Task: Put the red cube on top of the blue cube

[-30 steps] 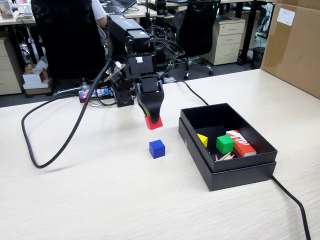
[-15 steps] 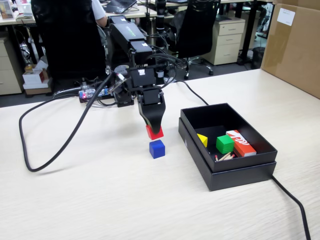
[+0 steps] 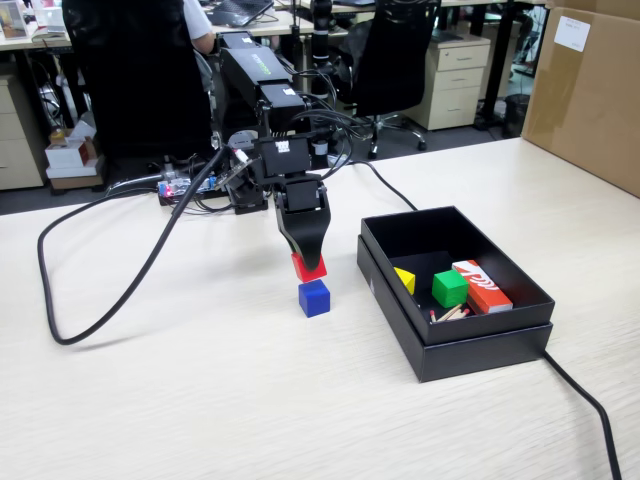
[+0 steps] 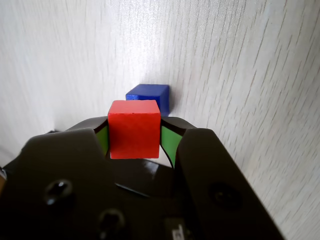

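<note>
Fixed view: a pale wood-grain surface [image 3: 200,400] fills the lower part of the frame. A black open box [image 3: 455,340] sits at centre right, holding spare blocks out of the way. At centre, the arm's claw [image 3: 309,266] points down, closed on the red cube [image 3: 309,267], hovering just above the blue cube [image 3: 314,298], apparently lining up to stack. Wrist view: green pads [image 4: 169,143] pinch the red cube's sides, leaving its underside free.

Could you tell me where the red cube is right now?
In the fixed view, the red cube is held in the gripper, just above the blue cube, left of the black box.
</note>
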{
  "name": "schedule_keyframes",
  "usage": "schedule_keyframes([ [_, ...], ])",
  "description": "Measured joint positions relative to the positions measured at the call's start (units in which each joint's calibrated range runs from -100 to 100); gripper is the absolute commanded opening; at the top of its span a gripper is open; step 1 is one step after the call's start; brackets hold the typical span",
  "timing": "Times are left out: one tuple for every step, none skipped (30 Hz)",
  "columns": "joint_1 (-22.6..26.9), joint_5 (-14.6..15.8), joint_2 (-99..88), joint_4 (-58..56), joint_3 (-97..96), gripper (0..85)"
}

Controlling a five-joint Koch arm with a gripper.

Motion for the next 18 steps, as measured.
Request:
schedule_keyframes([
  [0.0,0.0,0.1,0.0,-0.2,0.8],
  [0.0,0.0,0.5,0.0,-0.6,0.8],
  [0.0,0.0,0.5,0.0,-0.7,0.8],
  [0.0,0.0,0.6,0.0,-0.7,0.8],
  [0.0,0.0,0.6,0.1,-1.5,0.8],
  [0.0,0.0,0.6,0.7,-1.8,0.8],
  [0.0,0.0,0.6,1.2,-1.7,0.8],
  [0.0,0.0,0.6,1.7,-1.7,0.8],
  [0.0,0.0,0.6,1.8,-1.7,0.8],
  [0.0,0.0,0.6,2.1,-1.8,0.8],
  [0.0,0.0,0.6,2.1,-1.7,0.8],
  [0.0,0.0,0.6,2.1,-1.7,0.8],
  [0.0,0.0,0.6,2.2,-1.7,0.8],
  [0.0,0.0,0.6,2.2,-1.7,0.8],
  [0.0,0.0,0.6,2.2,-1.7,0.8],
  [0.0,0.0,0.6,2.2,-1.7,0.8],
  [0.0,0.0,0.6,2.2,-1.7,0.8],
  [0.0,0.0,0.6,2.2,-1.7,0.8],
])
